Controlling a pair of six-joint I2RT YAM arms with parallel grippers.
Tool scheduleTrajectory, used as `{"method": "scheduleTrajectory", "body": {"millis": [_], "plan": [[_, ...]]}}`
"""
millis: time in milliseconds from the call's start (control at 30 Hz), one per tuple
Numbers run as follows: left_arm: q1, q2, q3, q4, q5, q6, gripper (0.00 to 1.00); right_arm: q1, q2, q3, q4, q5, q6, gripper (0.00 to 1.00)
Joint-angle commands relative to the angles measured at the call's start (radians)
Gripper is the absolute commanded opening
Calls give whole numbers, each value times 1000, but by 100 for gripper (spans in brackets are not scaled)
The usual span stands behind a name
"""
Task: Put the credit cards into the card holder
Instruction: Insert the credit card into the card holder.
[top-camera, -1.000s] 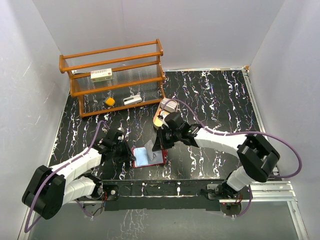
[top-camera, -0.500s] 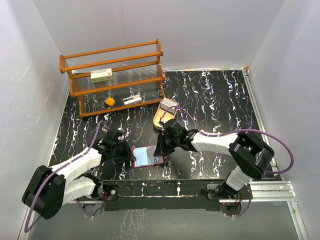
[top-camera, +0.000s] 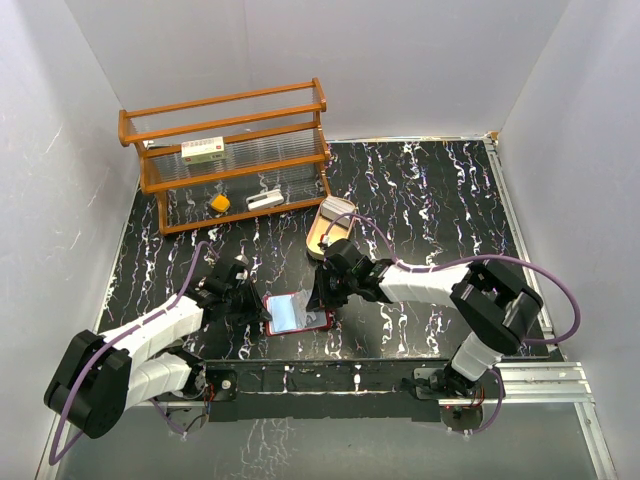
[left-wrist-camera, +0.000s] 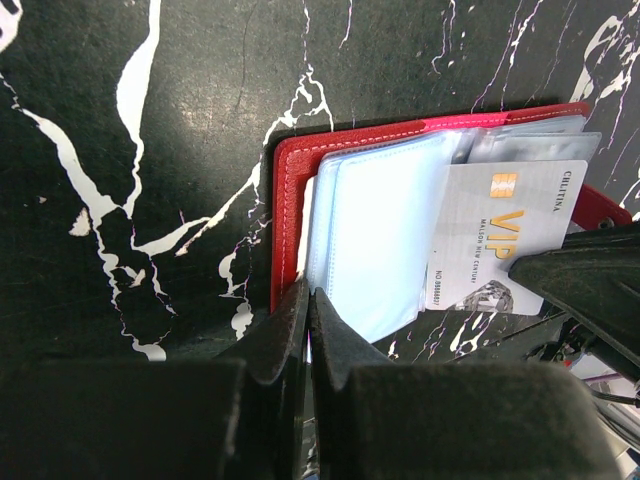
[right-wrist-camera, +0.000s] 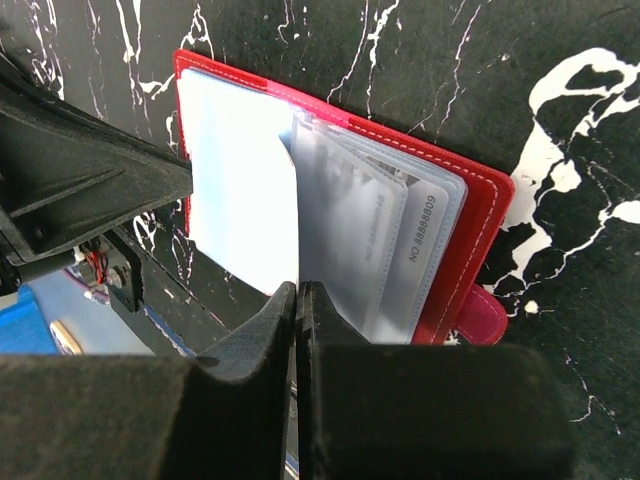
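Observation:
The card holder (top-camera: 297, 312) lies open on the black marbled table, red cover down, pale blue pockets up. In the left wrist view, a whitish credit card (left-wrist-camera: 510, 235) printed VIP sits among the clear sleeves on its far half. The right wrist view shows a numbered card (right-wrist-camera: 425, 250) inside those sleeves. My left gripper (left-wrist-camera: 307, 300) is shut, its tips on the holder's (left-wrist-camera: 288, 200) near edge. The right gripper (right-wrist-camera: 297, 288) is shut, its tips at the edge of the pocket leaves (right-wrist-camera: 240, 190). Whether either pinches a leaf does not show.
A wooden rack (top-camera: 230, 150) at the back left holds a white red-labelled box (top-camera: 203, 150), with a yellow item (top-camera: 219, 203) and a white item (top-camera: 264, 200) below. A tan oval tray (top-camera: 322, 232) sits just behind the right gripper (top-camera: 320, 297). White walls enclose the table.
A leaf that stood up from the holder a second ago is now lower. The right gripper came down toward the holder. The left arm stayed put.

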Motion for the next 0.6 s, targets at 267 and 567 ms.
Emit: {"method": "scheduleTrajectory", "body": {"millis": [267,567], "plan": [[-3,3,-3,-32,-3,-5,0,-2,59,25,51,8,23,3],[-4,-32,-31,-12,18,-28,0,-1,55,2,118,-4,98,5]]}}
